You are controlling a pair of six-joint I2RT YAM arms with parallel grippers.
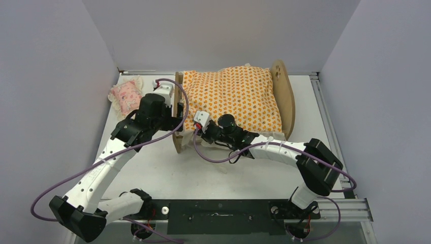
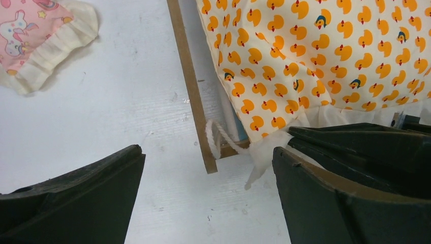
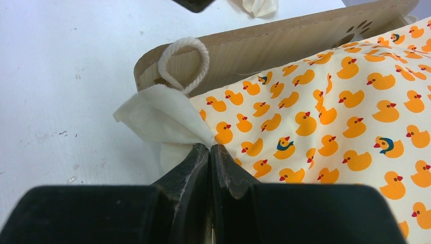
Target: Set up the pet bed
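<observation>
White table [image 1: 203, 175], grey walls [image 1: 51, 76]. Left pincer [image 2: 207, 151] wide open, empty; right pincer [image 3: 209, 152] clamps cushion [image 3: 330, 117] frill.

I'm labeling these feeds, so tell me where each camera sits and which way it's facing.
Top: above and behind, looking down on table and bed; left arm and right arm show.
Left wrist: faces down at footboard and pillow; open left pincer shows.
Right wrist: faces the cushion corner; shut right pincer pinches it.
Both wrists share cushion and rope loop.
</observation>
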